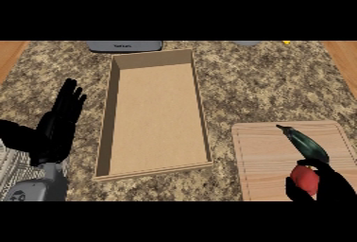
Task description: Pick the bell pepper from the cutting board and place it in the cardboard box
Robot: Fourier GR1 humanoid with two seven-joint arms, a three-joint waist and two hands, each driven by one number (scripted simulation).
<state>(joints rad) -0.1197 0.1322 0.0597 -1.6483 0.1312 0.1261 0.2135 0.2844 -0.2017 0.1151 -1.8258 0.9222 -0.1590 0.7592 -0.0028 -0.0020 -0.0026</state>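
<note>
Fingers of the right hand [327,186] curl round the red bell pepper [304,179] on the pale wooden cutting board [268,156], near right; the left hand [59,125] rests open left of the long cardboard box [155,113].

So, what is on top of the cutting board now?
On the cutting board lie a dark green vegetable and the red bell pepper. The right hand curls round the pepper, hiding part of it and the board beneath.

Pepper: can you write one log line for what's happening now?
pepper: on board | right hand: curled round pepper | left hand: open, resting | box: empty
</note>
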